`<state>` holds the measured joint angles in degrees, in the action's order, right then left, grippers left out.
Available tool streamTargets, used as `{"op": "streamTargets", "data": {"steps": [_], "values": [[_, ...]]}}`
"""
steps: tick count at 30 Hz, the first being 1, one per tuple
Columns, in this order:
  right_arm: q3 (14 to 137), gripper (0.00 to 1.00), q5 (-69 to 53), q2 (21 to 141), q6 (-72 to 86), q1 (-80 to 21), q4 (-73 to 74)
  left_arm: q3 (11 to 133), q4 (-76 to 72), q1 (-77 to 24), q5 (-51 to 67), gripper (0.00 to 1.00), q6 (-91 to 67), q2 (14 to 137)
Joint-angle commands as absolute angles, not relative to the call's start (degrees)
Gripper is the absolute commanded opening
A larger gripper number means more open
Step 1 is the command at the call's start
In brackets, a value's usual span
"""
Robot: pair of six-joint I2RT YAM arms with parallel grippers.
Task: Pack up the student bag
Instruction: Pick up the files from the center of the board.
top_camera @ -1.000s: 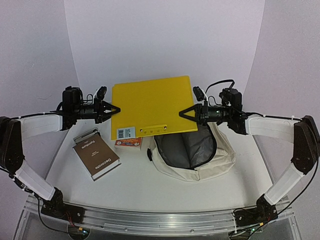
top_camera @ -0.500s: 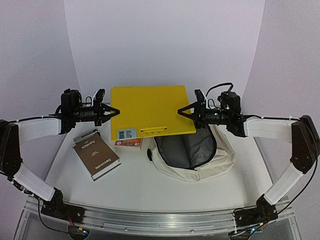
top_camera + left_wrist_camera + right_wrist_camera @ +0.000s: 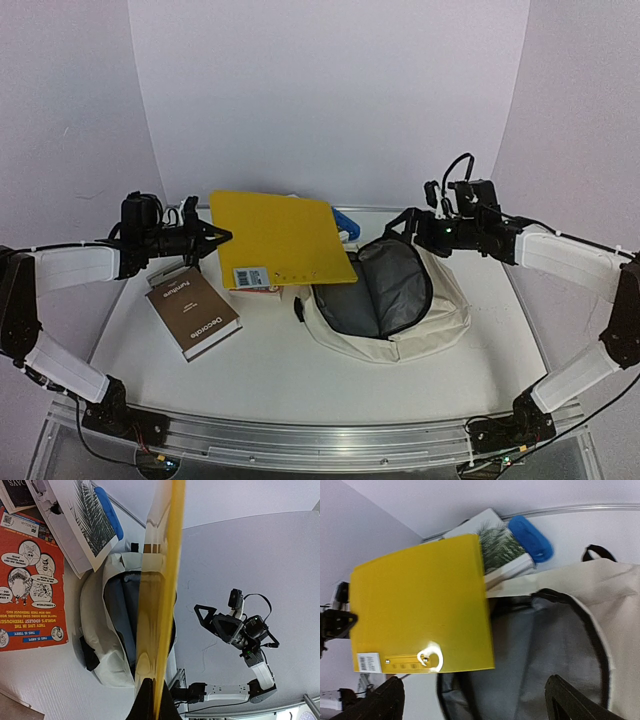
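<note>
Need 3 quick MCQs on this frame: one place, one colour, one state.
1. Where is the brown book?
A. on the table, left of the student bag
B. inside it
C. in mid-air

2. The folder is:
A. red
B. yellow
C. green

3. The right gripper is:
A. open, holding nothing
B. shut on the folder
C. shut on a strap

Key:
1 A: it lies flat on the table.
2 B: plain yellow in every view.
3 A: its jaws are spread clear of the folder, whose edge the left gripper pinches.
</note>
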<state>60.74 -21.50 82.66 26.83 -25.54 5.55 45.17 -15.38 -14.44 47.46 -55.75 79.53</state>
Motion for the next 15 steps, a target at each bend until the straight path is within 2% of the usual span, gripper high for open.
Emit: {"op": "streamTargets", "data": {"steps": [1, 6, 15], "values": [[63.04, 0.98, -5.47, 81.8, 20.11, -25.58, 19.87, 48.33, -17.12, -14.5, 47.76, 0.0, -56.43, 78.52], [63.24, 0.98, -0.15, 84.86, 19.78, -26.11, 22.26, 48.54, -16.43, -14.51, 48.15, 0.0, -56.16, 79.35], [64.4, 0.95, -6.38, 94.24, 20.47, -27.29, 18.78, 47.3, -16.79, -14.83, 48.15, 0.0, -57.05, 79.84]]}}
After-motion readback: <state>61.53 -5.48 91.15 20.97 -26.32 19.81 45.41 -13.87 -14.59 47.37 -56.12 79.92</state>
